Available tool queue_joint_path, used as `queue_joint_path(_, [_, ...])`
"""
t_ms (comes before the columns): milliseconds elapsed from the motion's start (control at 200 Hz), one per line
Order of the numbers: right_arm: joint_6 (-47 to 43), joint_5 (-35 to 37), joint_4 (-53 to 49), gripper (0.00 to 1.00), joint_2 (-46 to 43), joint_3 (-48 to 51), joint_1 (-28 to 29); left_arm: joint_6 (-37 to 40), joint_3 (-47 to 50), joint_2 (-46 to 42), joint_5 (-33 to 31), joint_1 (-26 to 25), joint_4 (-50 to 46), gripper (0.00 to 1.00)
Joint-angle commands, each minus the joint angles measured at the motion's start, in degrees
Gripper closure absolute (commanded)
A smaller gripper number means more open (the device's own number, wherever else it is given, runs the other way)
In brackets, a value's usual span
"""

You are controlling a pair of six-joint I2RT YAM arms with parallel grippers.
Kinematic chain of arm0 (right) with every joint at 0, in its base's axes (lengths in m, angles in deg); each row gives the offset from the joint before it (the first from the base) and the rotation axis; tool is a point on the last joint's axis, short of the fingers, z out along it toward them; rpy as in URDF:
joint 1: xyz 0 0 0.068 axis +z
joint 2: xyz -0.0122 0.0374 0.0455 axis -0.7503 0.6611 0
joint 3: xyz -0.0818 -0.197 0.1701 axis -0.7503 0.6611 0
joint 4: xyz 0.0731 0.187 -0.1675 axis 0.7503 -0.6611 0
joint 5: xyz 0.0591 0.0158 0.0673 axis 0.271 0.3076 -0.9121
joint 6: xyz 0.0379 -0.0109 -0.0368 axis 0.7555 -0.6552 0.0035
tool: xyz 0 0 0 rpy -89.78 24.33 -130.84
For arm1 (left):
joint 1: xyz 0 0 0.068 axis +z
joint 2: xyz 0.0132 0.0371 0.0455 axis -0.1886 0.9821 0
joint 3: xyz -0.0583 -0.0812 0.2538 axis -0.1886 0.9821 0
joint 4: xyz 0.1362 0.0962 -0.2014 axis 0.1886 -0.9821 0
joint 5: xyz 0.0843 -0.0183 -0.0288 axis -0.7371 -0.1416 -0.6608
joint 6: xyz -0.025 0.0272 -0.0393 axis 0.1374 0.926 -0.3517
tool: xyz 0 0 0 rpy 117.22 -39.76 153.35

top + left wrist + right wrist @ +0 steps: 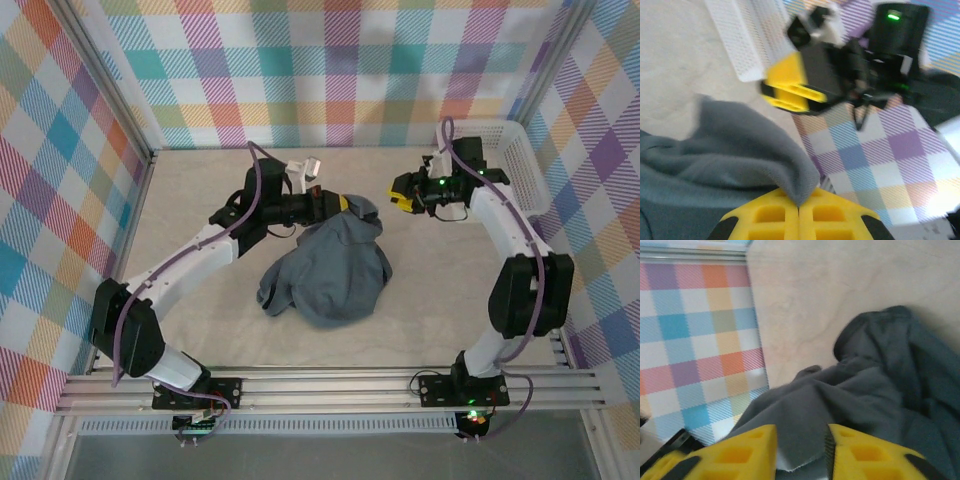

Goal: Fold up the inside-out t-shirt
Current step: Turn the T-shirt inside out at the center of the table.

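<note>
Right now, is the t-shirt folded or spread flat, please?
Neither: the t-shirt lies bunched in a rumpled heap, one edge pinched in the left hand.

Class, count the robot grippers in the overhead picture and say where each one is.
2. The left gripper is shut on the far edge of the t-shirt, mid-table; the right gripper hangs open just right of it, near the white basket.

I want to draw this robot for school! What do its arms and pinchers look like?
Each arm, the left arm and the right arm, has white tube-shaped links joined by chunky black joints. A purple cable runs along each. The left gripper and right gripper have blocky yellow fingers with rectangular hollows and black trim. Small green lights glow on the right arm.
</note>
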Motion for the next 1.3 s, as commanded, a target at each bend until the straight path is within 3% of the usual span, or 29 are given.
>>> queue_joint_path(0, [-3.66,3.47,-2.35,0.59,-7.79,0.43,-0.06,-1.21,0.66,-1.45,5.19,-0.14,1.45,1.0])
queue_joint_path(160, [2.0,14.56,15.67,0.54,-24.99,22.14,5.22,-1.53,1.51,-0.92,5.83,-0.21,2.57,1.0])
queue_joint_path(255, [3.56,19.36,20.93,0.5,-28.18,28.73,8.96,-1.52,0.57,-0.47,6.3,-0.17,2.69,1.0])
queue_joint_path(350, [4.62,18.12,22.3,0.45,-24.86,28.4,9.64,-1.27,-0.49,-0.08,7.06,-0.19,2.78,1.0])
queue_joint_path(515, [-2.4,16.76,20.86,0.4,-17.27,22.96,11.72,-0.73,-1.88,0.42,7.95,-0.25,1.37,1.0])
queue_joint_path(895, [-14.01,26.55,39.17,0.38,-15.21,24.8,13.39,-0.47,-1.63,-0.03,8.38,-0.42,1.31,1.0])
queue_joint_path(985, [-16.79,26.41,41.76,0.46,-13.81,24.39,13.39,-0.38,-2.18,0.14,8.72,-0.41,1.25,1.0])
queue_joint_path(1150, [-17.54,22.27,40.91,0.92,-13.18,23.9,13.37,-0.02,-1.82,-1.26,5.92,0.04,1.36,1.0])
queue_joint_path(1235, [-16.31,17.95,40.82,1.0,-15.3,24.74,13.39,-0.38,-1.16,-1.85,4.95,1.02,1.76,1.0])
queue_joint_path(1295, [-14.13,17.13,38.91,1.0,-17.54,24.71,13.32,-0.21,-1.16,-1.51,4.89,1.86,1.21,1.0])
